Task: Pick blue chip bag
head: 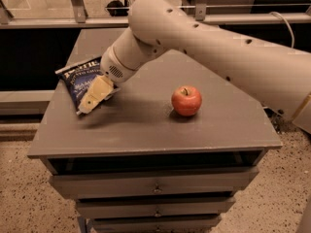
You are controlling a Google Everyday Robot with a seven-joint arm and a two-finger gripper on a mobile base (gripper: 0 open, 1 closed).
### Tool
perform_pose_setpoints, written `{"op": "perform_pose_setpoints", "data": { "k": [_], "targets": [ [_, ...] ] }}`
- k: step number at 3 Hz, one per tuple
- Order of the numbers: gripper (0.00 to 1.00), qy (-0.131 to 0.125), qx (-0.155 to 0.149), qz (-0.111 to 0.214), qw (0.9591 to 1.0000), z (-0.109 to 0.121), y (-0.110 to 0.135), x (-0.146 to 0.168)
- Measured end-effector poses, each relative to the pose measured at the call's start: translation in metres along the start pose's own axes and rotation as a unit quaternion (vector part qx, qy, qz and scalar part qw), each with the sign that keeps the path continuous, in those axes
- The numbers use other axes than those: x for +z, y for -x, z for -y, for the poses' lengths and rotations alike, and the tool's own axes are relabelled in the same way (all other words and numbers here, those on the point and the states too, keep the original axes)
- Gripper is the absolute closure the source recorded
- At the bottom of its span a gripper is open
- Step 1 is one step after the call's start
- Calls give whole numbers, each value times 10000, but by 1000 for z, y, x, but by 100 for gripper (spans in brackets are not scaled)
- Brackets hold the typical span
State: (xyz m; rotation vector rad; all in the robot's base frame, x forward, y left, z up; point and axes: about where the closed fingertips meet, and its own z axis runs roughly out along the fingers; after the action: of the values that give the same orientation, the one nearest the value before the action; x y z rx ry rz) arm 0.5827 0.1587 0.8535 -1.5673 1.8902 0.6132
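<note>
The blue chip bag (77,79) lies crinkled on the left part of the grey cabinet top (146,130), dark navy with white lettering. My gripper (91,102), tan at the end of a thick pale arm (204,42), hangs over the bag's near right edge and covers part of it. I cannot tell whether it touches the bag. The arm reaches in from the upper right.
A red apple (186,101) stands right of centre on the cabinet top. Drawers (155,186) are below the front edge. A rail and a darker shelf (48,21) run along the back. The floor (19,198) is speckled.
</note>
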Motion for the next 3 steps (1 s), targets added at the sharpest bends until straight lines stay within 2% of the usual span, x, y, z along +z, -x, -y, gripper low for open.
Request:
{"op": "perform_pose_setpoints", "data": {
  "k": [1,2,3],
  "targets": [
    [34,-105,-8,126,9999,3,4,19],
    [56,-191,-19,172,9997,8,3,19],
    [80,-320,-57,257,9991,16,5,3]
  ]
}}
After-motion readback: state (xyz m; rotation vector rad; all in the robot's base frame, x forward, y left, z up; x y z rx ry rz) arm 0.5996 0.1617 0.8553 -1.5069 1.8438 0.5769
